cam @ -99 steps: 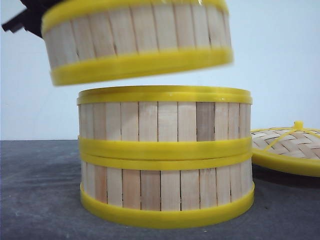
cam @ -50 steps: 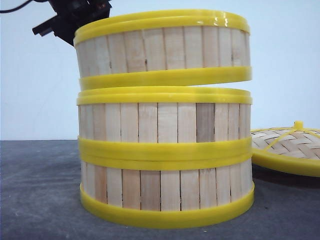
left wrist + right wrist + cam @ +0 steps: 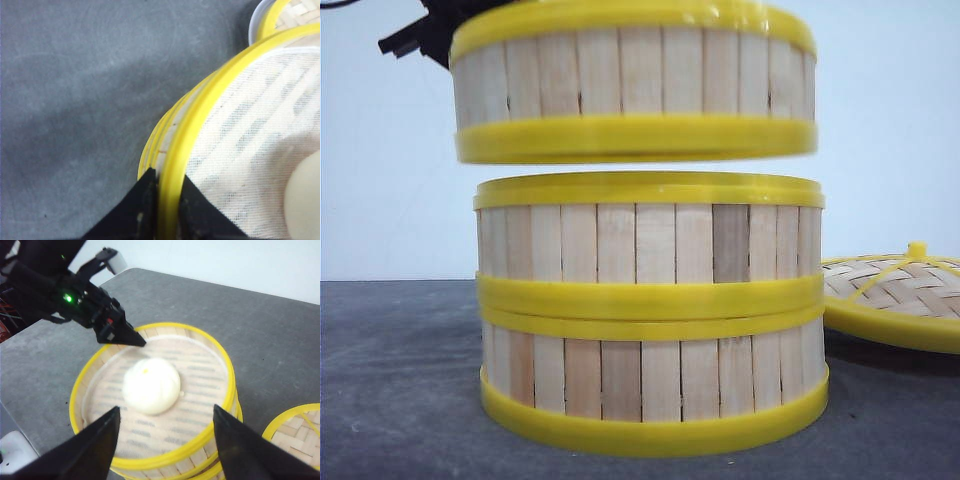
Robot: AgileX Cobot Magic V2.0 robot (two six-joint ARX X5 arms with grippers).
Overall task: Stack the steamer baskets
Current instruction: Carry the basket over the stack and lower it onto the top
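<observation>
Two steamer baskets stand stacked on the dark table, the upper (image 3: 650, 240) resting on the lower (image 3: 655, 385). A third steamer basket (image 3: 635, 85) hangs level just above them, a narrow gap under it, set slightly left of the stack. My left gripper (image 3: 167, 175) is shut on this basket's yellow top rim (image 3: 200, 115); it also shows as a dark shape at the basket's far left (image 3: 430, 30). A white bun (image 3: 151, 385) lies inside the held basket. My right gripper (image 3: 167, 412) hovers open above the basket's near side, touching nothing.
The woven bamboo lid (image 3: 895, 290) with its yellow rim lies on the table right of the stack, close to it. A pale edge (image 3: 253, 27) shows on the lid's rim. The grey table's edge (image 3: 30, 335) runs behind the left arm.
The held basket swung right from a tilted pose, dipped almost onto the stack, and has now lifted a little and shifted left, level. The stack and lid stayed put.
</observation>
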